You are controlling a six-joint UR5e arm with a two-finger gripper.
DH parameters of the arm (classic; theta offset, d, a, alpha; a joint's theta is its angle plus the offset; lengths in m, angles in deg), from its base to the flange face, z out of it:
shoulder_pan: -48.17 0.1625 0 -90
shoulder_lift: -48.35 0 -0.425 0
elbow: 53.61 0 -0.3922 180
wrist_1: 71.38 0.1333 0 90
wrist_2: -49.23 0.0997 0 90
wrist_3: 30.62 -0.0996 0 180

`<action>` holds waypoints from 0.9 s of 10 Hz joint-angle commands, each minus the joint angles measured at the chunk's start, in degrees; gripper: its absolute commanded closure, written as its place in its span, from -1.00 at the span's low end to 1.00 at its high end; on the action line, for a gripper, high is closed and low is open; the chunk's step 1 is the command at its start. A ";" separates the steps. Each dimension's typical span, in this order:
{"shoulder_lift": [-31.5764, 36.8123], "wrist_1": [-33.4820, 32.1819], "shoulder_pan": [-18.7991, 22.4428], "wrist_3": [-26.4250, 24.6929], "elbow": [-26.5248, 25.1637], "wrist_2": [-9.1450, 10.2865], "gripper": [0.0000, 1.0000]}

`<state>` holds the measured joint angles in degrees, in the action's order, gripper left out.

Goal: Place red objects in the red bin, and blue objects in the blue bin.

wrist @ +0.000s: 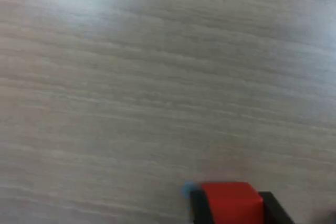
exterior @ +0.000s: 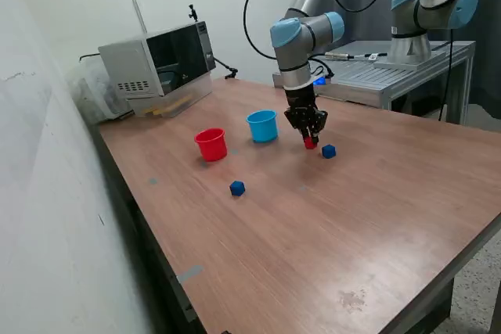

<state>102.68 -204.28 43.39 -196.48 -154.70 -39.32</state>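
Between the jaws of the gripper (exterior: 310, 141) sits a red cube (exterior: 311, 144), pinched from both sides. The wrist view backs that up: the red cube (wrist: 231, 202) fills the space between two dark fingers (wrist: 198, 208), with blurry wood grain of the worktop (wrist: 157, 77) behind it. Can't really tell from either view whether the cube is touching the worktop or hanging just above it, it's super low either way.

Just beside the gripper, toward the exterior view's right, there's a dark blue cube (exterior: 329, 151) sitting on the worktop (exterior: 329, 232), close to the held cube but apart from it. On the other side, toward the exterior view's left, the light blue cup (exterior: 262, 126) stands upright near the gripper, and a bit further that way is the red cup (exterior: 211, 145), also upright, the two cups near each other but not touching. A second dark blue cube (exterior: 237, 188) lies in front of the cups, closer to the camera, well apart from the first one. Only one red cube shows up in these views.

The arm (exterior: 301, 37) comes down from above, grey tubes with light blue joint caps. Way back at the worktop's far corner there's a grey box that looks like a microwave (exterior: 160, 59), and a second arm (exterior: 427, 5) on a metal stand behind.
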 commanded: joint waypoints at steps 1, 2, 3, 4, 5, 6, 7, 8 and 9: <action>3.22 0.27 -2.15 1.59 2.54 -2.15 1.00; 5.16 3.76 -2.77 1.68 5.35 -2.24 1.00; 6.14 7.53 -3.04 1.77 8.68 -2.24 1.00; 6.67 10.01 -3.04 1.94 11.93 -2.33 1.00; 7.37 10.29 -3.22 1.94 13.88 -2.42 1.00; 9.55 10.73 -3.48 2.03 15.29 -2.42 1.00; 8.88 13.52 -3.48 2.03 17.05 -2.33 1.00; 6.00 16.42 -4.70 2.03 21.41 -2.33 1.00; 3.79 16.71 -6.45 2.21 24.42 -2.33 1.00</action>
<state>109.14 -189.67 38.77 -194.41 -134.94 -41.67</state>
